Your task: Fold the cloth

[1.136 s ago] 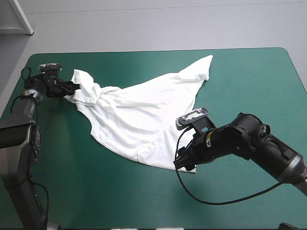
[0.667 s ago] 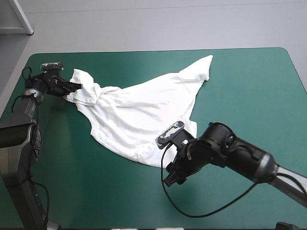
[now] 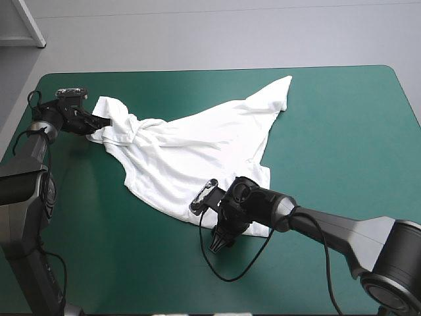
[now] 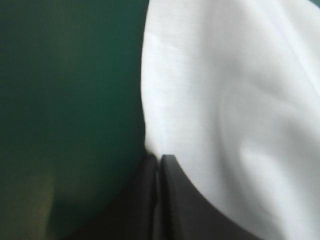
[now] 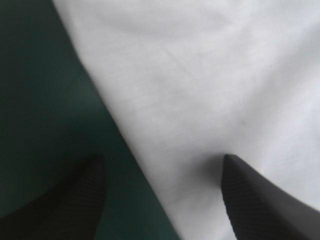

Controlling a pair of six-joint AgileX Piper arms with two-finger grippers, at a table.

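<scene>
The white T-shirt [image 3: 197, 151] lies loosely spread across the teal-green table, one corner reaching the far side and a bunched end at the far left. My left gripper [image 3: 100, 122] is at that bunched end. In the left wrist view its black fingers [image 4: 159, 159] meet in a point with the T-shirt's [image 4: 230, 100] edge pinched at the tip. My right gripper [image 3: 216, 242] hovers low at the shirt's near hem. In the right wrist view it stands open [image 5: 162, 167]: one finger over the cover, the other over the T-shirt [image 5: 200, 75], whose edge runs between them.
Bare teal-green cover [image 3: 342, 118] stretches right of the shirt and along the near side. The table's left edge lies close behind my left gripper. A pale board or shelf corner [image 3: 26, 26] shows beyond the far left corner.
My left gripper shut on the shirt's bunched end. My right arm swept left along the near hem, from the shirt's near right corner to its near edge.
</scene>
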